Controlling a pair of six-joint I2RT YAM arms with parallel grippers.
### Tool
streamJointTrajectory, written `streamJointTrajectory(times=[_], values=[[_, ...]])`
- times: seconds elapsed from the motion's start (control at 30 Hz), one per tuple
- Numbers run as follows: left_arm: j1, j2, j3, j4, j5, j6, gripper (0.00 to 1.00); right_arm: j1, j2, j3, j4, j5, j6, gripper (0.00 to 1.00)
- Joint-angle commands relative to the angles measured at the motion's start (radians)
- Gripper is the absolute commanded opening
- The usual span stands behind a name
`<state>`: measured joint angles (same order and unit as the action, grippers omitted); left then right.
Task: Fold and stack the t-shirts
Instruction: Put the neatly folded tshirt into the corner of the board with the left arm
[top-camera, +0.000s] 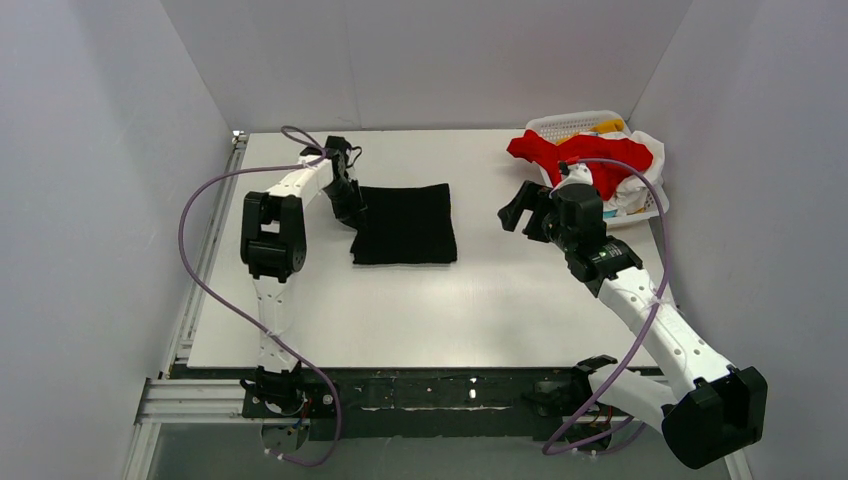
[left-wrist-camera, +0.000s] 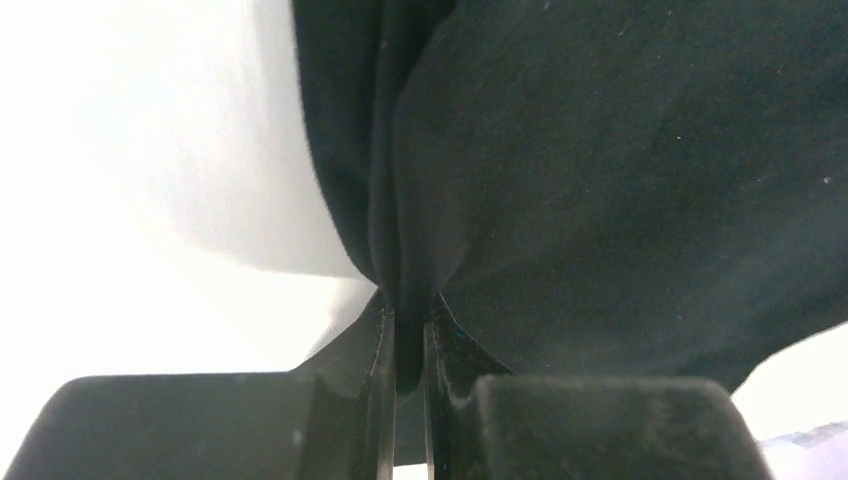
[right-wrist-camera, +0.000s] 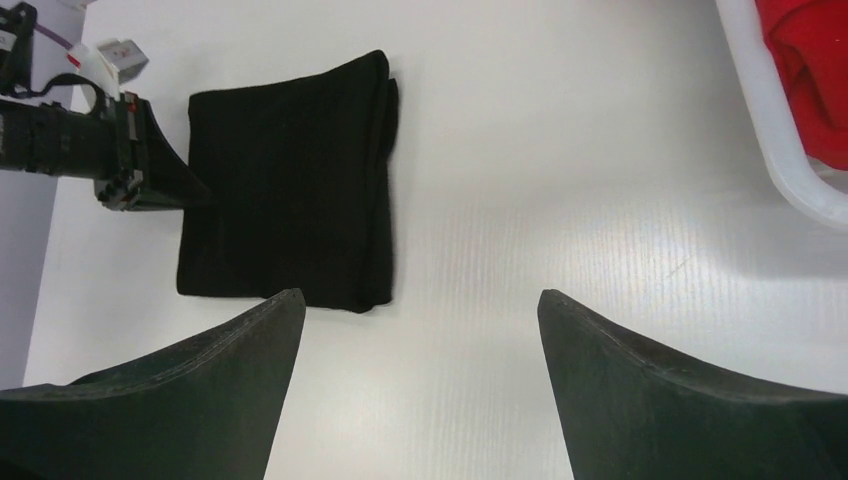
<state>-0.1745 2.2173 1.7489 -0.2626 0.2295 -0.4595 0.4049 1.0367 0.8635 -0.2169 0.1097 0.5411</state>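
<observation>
A white counter is seen across the middle of the frame. A folded black t-shirt is laid on it left of centre, and a white lattice basket is set at its upper right corner.

Table lies open between black t-shirt and basket.

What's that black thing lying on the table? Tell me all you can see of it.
The black t-shirt is soft, plain, matte cloth, folded into a neat, roughly square, layered packet. It lies flat on the white table, left of centre and well apart from the basket. The left tool is shut on its left edge, pinching the cloth into a small ridge. Nothing else touches it.
</observation>
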Motion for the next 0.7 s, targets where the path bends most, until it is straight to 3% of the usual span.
streamJointTrajectory(times=[0.0, 0.13, 0.27, 0.67], values=[[0.004, 0.055, 0.198, -0.282, -0.245, 0.247, 0.0, -0.009, -0.002, -0.009, 0.002, 0.041, -0.046, 0.94], [0.023, 0.088, 0.298, -0.318, -0.414, 0.438, 0.0, -0.012, -0.015, -0.005, -0.055, 0.082, -0.082, 0.94], [0.082, 0.127, 0.391, -0.33, -0.48, 0.548, 0.0, -0.012, -0.038, 0.0, -0.115, 0.118, -0.093, 0.94], [0.316, 0.296, 0.727, -0.299, -0.537, 0.514, 0.0, -0.015, -0.053, 0.06, -0.18, 0.189, -0.05, 0.93]])
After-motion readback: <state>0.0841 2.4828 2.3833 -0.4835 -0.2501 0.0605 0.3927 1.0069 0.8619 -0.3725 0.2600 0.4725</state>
